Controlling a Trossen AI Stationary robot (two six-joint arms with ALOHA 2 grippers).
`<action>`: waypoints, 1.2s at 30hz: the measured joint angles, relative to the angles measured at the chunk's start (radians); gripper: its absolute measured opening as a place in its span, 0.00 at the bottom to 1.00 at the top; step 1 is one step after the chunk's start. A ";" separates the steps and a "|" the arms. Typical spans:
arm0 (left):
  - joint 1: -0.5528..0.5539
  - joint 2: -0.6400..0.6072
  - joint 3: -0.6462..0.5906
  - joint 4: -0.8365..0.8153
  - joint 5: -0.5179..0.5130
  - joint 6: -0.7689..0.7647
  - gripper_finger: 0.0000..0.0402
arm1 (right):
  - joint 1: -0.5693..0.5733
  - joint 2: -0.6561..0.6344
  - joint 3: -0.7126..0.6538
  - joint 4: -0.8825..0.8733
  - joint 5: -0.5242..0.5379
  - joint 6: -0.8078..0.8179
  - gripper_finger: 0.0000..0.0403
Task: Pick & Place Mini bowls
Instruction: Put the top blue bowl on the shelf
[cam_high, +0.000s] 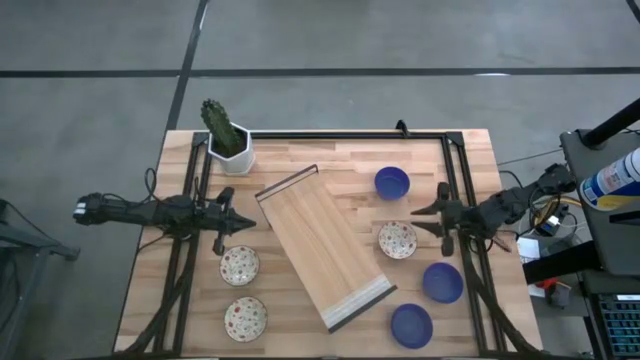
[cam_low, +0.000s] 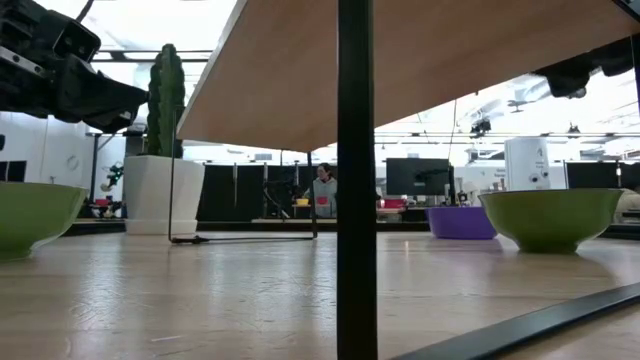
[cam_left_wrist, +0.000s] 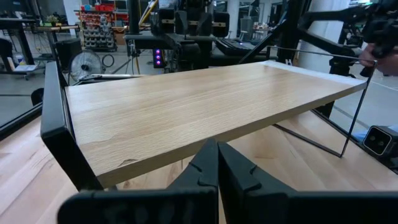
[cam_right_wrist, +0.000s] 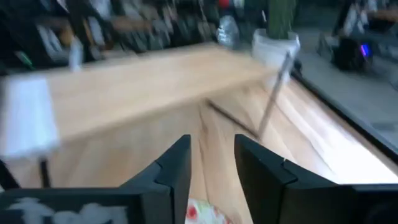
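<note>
A: How does the light look from above?

B: Even and soft over my desk (cam_high: 320, 170); shadows under the raised wooden board (cam_high: 325, 245) are faint, and there is no glare on the blue bowls (cam_high: 392, 182).

A: And at desk height?

B: Bright ceiling lights behind leave the board's underside and the black post (cam_low: 356, 180) dark. The near wood is soft; two bowls there look green, one purple.

A: Your wrist cameras?

B: My left one is sharp, though my left end effector (cam_left_wrist: 217, 163) is blurred up close. My right one is smeared with blur, with a bright glare strip along the desk's edge (cam_right_wrist: 348, 155).
</note>
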 joint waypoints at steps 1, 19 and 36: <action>0.000 0.000 0.000 0.000 0.000 0.000 0.00 | 0.000 0.035 0.022 -0.038 0.012 0.020 0.32; 0.000 0.000 0.000 0.000 0.000 0.000 0.00 | -0.176 0.610 0.386 -0.269 -0.023 0.124 0.37; 0.000 0.000 0.000 0.000 0.000 0.000 0.00 | -0.557 0.906 0.433 -0.326 -0.162 -0.114 0.37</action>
